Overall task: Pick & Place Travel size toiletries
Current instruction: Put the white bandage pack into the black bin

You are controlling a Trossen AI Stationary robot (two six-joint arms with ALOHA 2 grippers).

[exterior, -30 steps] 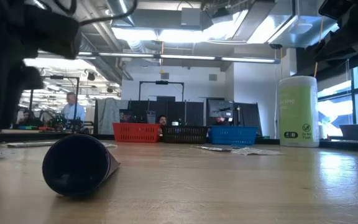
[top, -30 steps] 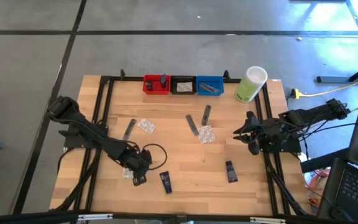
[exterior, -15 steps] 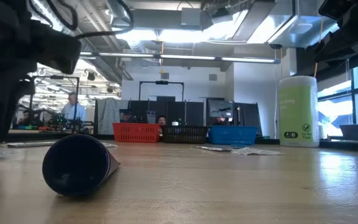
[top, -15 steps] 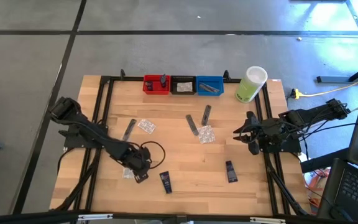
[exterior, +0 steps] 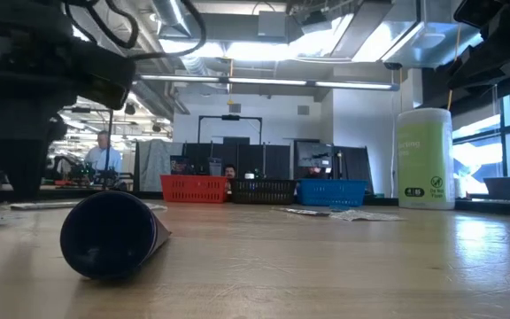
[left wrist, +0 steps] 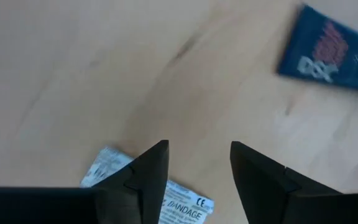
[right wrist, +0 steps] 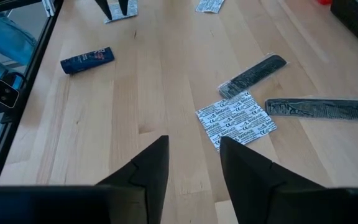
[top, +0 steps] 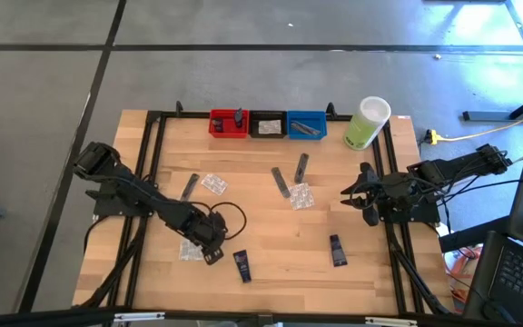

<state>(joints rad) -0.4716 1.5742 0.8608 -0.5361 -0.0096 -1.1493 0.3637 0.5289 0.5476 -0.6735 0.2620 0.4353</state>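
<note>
My left gripper (top: 211,254) hangs low over the near-left of the wooden table (top: 271,241), fingers parted and empty, because the white printed bandage packet (left wrist: 146,193) lies flat just under them, with a dark navy mini tube (top: 241,264) just to its right. Since a second ago it has slid rightward and spread wider. My right gripper (top: 349,197) waits at the right edge, part open and empty.
</note>
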